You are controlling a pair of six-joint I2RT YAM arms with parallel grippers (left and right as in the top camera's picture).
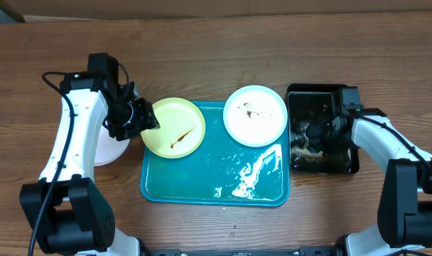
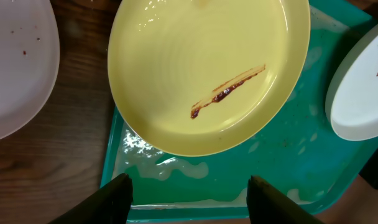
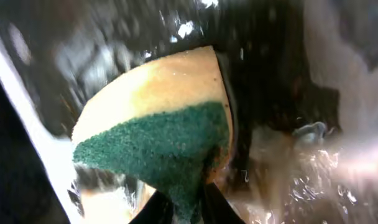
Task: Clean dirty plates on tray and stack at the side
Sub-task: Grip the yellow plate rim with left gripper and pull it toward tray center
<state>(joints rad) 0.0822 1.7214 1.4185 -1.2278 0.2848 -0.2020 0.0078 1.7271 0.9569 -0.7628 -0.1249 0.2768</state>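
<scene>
Two dirty on tray (image 1: 202, 178): yellow plate (image 1: 173, 126), white plate (image 1: 255, 115). Left gripper (image 2: 190, 186) jaws apart above yellow; right gripper (image 3: 186, 208) clamped on sponge (image 3: 158, 124). Soak well, wipe along smear (image 2: 226, 92).

Overhead faces straight down on the tabletop (image 1: 216, 43); left wrist sits close above the yellow plate (image 2: 195, 56) (overhead shares it); right wrist crowds a sponge (image 3: 158, 124).
</scene>
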